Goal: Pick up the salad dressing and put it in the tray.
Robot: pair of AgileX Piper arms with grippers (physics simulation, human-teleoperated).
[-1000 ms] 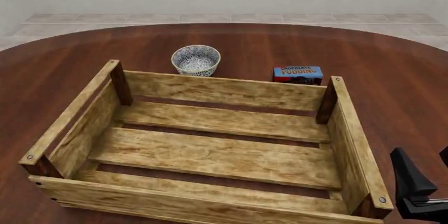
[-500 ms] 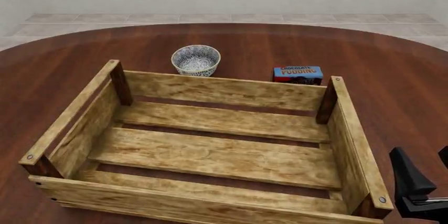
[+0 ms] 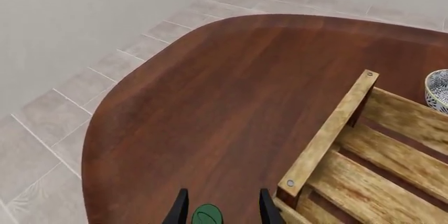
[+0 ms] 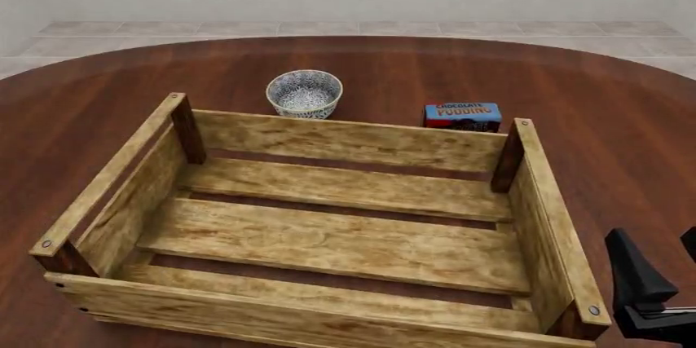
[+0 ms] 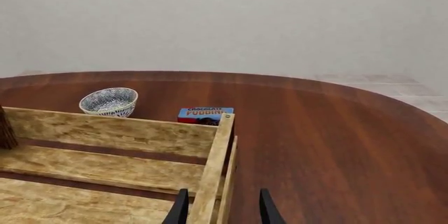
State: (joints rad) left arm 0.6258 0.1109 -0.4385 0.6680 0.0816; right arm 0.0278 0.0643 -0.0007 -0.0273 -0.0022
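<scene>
**A:** While nothing has shifted over the last second in the front view, where does that leave us?

**B:** Stalled, I'd judge. The right tool (image 4: 653, 299) sits unmoved by the bench's near right edge, fingers apart and holding nothing.

**A:** And the salad dressing (image 3: 207, 215)?

**B:** Only its green cap shows, between the left tool (image 3: 220, 211) fingers in the left wrist view. Whether they are clamped on it or merely flank it, I cannot tell.

**A:** So near the bench's near left edge?

**B:** Yes, just outside the tray (image 4: 544, 201), whose near left corner post stands between bottle and slats and must be cleared.

**A:** Farther back?

**B:** The patterned bowl (image 4: 305, 92) and chocolate pudding box (image 4: 464, 115) sit beyond the tray's far wall, out of the way.
</scene>
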